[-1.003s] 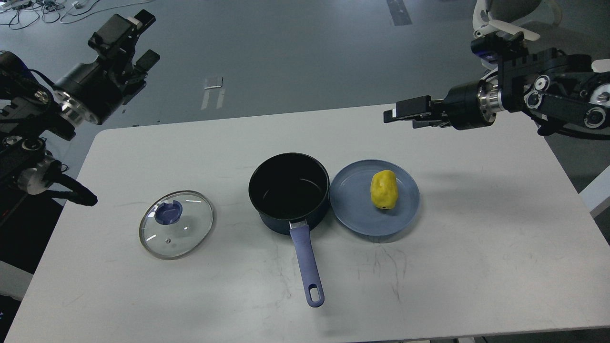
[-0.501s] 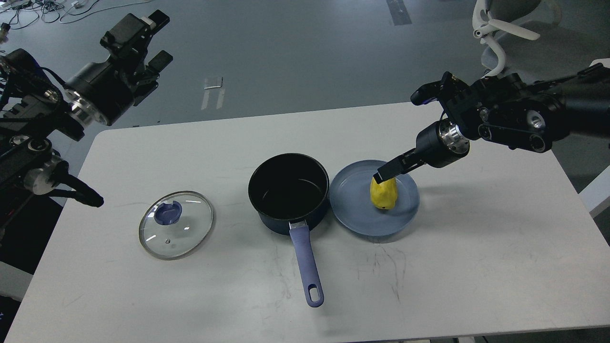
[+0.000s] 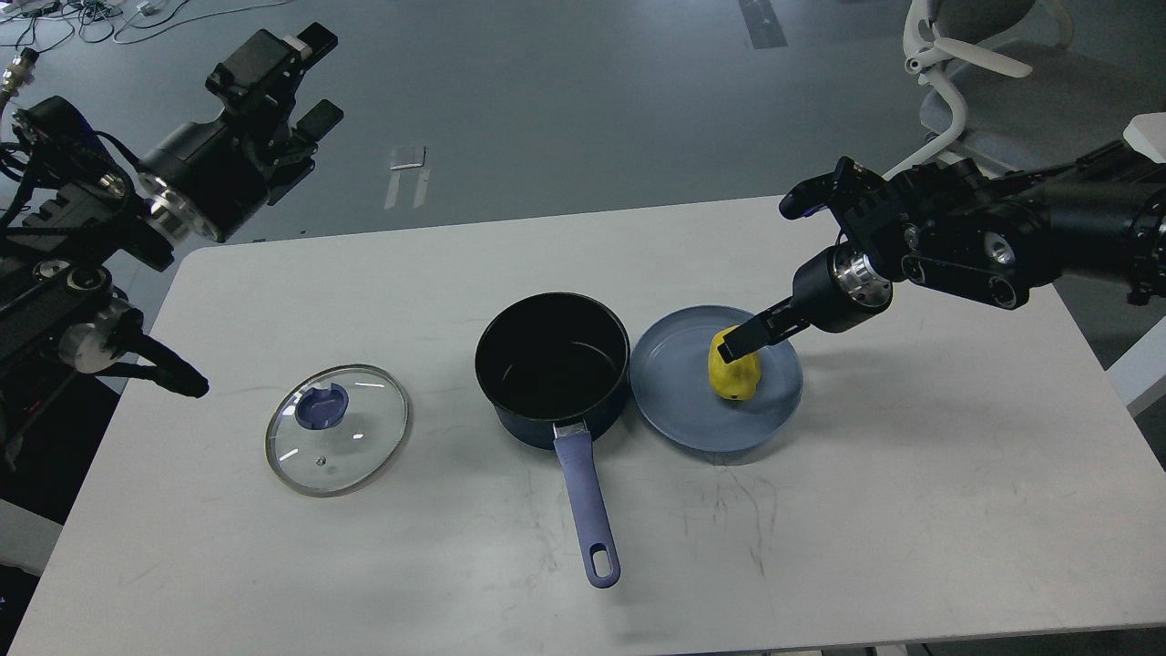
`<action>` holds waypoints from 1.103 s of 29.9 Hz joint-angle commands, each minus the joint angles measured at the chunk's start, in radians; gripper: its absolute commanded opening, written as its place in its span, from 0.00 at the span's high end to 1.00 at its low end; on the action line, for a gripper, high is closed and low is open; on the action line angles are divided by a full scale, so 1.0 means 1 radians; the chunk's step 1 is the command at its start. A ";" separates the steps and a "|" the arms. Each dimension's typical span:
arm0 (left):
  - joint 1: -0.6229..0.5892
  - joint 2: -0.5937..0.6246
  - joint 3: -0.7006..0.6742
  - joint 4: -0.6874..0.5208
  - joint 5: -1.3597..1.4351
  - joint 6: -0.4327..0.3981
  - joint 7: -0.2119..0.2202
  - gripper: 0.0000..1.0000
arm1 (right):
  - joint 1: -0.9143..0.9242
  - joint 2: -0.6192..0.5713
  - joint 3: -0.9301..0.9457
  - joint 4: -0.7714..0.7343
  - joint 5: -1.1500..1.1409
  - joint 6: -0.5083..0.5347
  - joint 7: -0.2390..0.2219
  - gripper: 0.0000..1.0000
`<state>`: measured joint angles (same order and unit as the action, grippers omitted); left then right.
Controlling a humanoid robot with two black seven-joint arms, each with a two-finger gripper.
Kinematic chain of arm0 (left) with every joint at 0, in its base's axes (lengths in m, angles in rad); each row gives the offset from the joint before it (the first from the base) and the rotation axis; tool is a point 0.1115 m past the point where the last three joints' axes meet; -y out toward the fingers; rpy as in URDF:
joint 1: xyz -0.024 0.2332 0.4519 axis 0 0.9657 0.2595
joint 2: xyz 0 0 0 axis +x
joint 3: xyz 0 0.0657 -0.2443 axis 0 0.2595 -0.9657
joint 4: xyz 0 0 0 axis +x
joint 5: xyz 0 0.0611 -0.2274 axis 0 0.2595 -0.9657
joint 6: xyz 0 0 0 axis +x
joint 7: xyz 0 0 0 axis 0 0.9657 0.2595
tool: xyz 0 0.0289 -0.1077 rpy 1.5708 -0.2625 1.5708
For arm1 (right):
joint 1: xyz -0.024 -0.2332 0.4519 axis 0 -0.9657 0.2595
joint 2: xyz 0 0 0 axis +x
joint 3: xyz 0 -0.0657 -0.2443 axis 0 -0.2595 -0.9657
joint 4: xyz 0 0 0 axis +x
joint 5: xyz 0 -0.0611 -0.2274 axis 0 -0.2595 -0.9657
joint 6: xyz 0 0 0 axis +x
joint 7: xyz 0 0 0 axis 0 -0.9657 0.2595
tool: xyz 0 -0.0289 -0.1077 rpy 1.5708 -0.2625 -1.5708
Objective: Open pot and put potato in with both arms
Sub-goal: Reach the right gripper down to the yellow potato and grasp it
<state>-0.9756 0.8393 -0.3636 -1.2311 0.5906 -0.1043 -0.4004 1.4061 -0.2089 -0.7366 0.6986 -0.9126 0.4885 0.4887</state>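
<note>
A round blue-grey plate is sitting on the white rectangular table, a white office chair is standing behind its far right corner, and tangled cables are lying on the grey floor

The white table carries three things directly — a glass lid at left, the open dark pot at centre, its blue handle pointing near, and a blue plate touching the pot's right side.
</note>
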 commanded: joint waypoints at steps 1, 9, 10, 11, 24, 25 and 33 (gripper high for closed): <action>0.000 0.001 -0.002 -0.001 0.000 0.000 0.000 0.02 | -0.007 0.020 0.000 -0.007 0.001 0.000 0.000 0.00; 0.000 0.001 -0.002 -0.001 0.000 0.000 0.000 0.02 | -0.024 0.071 -0.003 -0.042 0.003 0.000 0.000 0.00; 0.000 0.001 -0.002 -0.001 0.000 0.000 0.000 0.03 | -0.033 0.077 -0.004 -0.054 0.001 0.000 0.000 0.00; 0.000 0.001 -0.002 -0.001 0.000 0.000 0.000 0.02 | -0.038 0.080 -0.006 -0.062 0.001 0.000 0.000 0.00; 0.002 0.001 -0.002 -0.001 0.000 -0.002 -0.002 0.02 | -0.064 0.100 -0.006 -0.102 0.001 0.000 0.000 0.00; 0.002 0.001 -0.002 -0.001 0.000 -0.002 -0.002 0.02 | -0.065 0.100 -0.006 -0.102 0.001 0.000 0.000 0.00; 0.003 -0.002 -0.002 -0.001 0.000 -0.003 -0.002 0.02 | -0.064 0.115 -0.007 -0.106 0.001 0.000 0.000 0.08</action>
<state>-0.9714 0.8379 -0.3652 -1.2318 0.5906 -0.1074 -0.4018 1.3413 -0.0967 -0.7426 0.5955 -0.9112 0.4886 0.4887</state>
